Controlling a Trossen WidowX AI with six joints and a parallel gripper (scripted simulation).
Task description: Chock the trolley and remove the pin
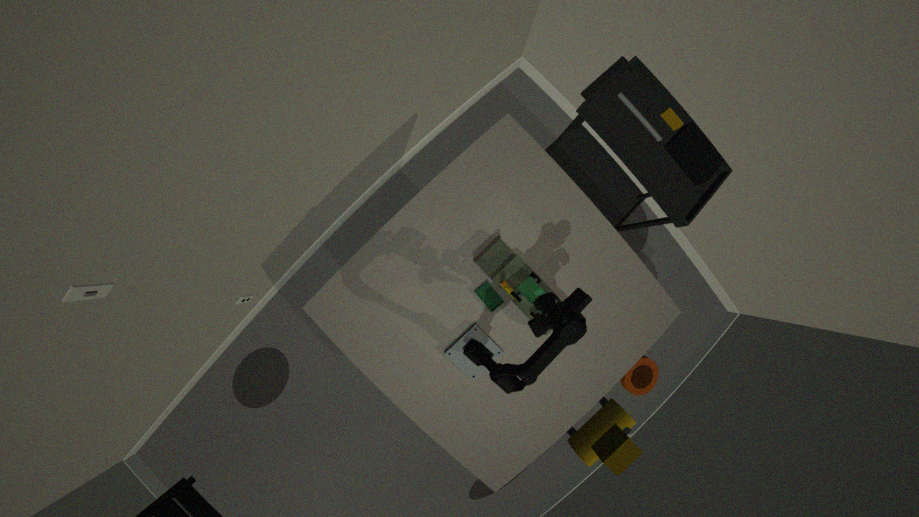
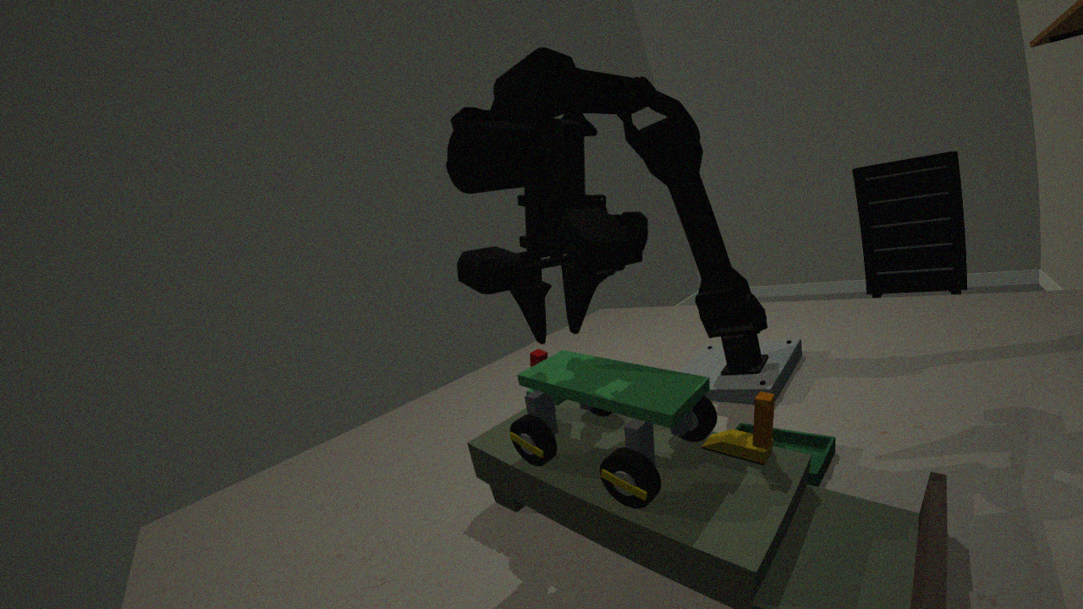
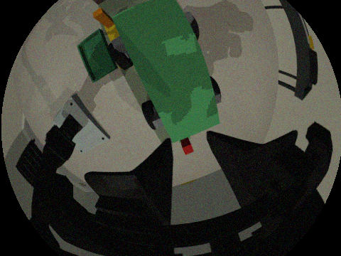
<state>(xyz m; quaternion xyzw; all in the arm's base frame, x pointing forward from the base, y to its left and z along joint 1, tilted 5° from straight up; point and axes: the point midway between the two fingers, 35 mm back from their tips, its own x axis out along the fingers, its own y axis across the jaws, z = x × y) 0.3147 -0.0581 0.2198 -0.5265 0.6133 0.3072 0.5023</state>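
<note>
The trolley with its green deck stands on the olive ramp. The yellow chock with its upright orange handle sits at the downhill side of the trolley's wheel on the tray side; I cannot tell whether they touch. The red-headed stop pin stands at the trolley's uphill end. My gripper is open and empty, above the pin, its head showing between the fingertips in the wrist view. The green tray is empty.
A brown end board stands at the ramp's low end. The arm's base plate lies beyond the tray. A dark cabinet, an orange round object and a yellow object stand farther off.
</note>
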